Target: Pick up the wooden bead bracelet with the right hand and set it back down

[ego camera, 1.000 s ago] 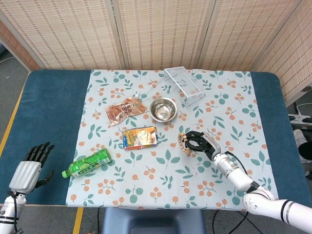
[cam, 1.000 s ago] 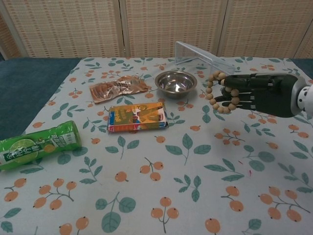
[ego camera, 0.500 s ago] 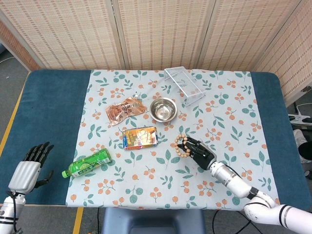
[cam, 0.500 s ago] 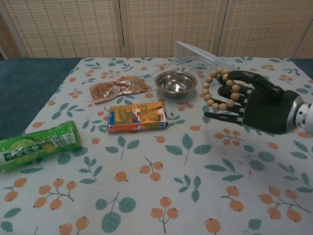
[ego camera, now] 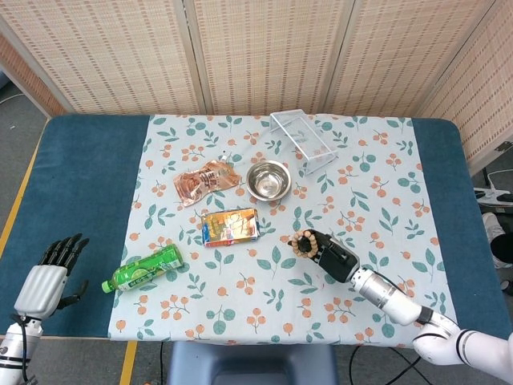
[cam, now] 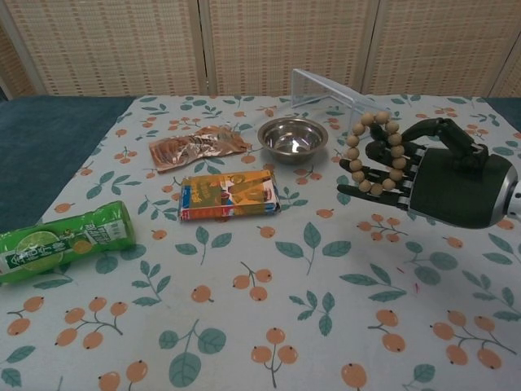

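The right robot hand [cam: 440, 183] has the loop of round pale wooden beads [cam: 375, 155] draped over its dark fingers [cam: 383, 175], the bracelet held clear above the floral tablecloth [cam: 269, 293] that covers the counter. From overhead the bracelet [ego camera: 304, 243] sits at the tip of that robot hand [ego camera: 333, 254], just right of the orange snack box [ego camera: 231, 226] and below the small steel bowl [ego camera: 268, 180]. So the pick-up looks done; this reads as the carrying stage, with the set-down to come. I'd say the next move calls for lowering the hand onto a bare patch of cloth, well apart from the bowl and box, then spreading the fingers so the beads slide off without snagging. The left robot hand [ego camera: 50, 279] hangs over the counter's near left corner, fingers apart, holding nothing. A green bottle [ego camera: 144, 269] lies nearby on its side.
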`<state>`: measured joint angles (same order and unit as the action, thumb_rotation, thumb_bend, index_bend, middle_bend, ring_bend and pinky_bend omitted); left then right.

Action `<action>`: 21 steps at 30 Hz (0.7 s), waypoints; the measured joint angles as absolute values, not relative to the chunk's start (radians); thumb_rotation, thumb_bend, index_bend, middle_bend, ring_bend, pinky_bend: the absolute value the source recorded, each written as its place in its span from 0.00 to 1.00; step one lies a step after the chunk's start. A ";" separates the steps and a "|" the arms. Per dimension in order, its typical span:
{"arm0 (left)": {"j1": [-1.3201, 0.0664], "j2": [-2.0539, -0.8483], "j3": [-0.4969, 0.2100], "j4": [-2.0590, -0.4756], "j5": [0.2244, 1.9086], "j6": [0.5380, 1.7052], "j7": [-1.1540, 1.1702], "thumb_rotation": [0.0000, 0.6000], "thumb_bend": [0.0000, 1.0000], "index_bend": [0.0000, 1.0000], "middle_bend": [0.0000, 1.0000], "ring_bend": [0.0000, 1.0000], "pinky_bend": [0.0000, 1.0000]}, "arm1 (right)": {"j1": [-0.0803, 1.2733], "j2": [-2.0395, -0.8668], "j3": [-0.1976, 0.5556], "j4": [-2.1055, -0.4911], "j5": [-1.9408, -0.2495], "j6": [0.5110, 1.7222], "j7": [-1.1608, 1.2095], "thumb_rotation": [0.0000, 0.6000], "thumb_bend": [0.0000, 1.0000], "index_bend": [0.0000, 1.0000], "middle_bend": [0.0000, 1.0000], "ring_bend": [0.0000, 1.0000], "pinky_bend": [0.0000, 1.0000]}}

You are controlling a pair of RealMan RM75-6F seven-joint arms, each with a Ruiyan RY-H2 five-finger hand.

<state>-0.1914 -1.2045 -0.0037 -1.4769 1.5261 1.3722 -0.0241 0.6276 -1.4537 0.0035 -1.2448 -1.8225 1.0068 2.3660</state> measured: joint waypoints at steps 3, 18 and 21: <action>-0.191 -1.204 -0.003 -1.477 1.528 1.374 -0.025 1.00 0.43 0.00 0.00 0.00 0.09 | 0.643 -1.453 -0.024 -1.236 -1.816 1.027 2.367 0.59 0.70 0.40 0.53 0.22 0.01; -0.192 -1.204 -0.003 -1.476 1.530 1.374 -0.027 1.00 0.43 0.00 0.00 0.00 0.09 | 0.689 -1.455 -0.115 -1.216 -1.770 1.079 2.361 0.42 0.40 0.39 0.52 0.21 0.02; -0.192 -1.204 -0.002 -1.476 1.530 1.374 -0.027 1.00 0.43 0.00 0.00 0.00 0.09 | 0.695 -1.457 -0.123 -1.211 -1.762 1.085 2.359 0.42 0.40 0.50 0.53 0.23 0.02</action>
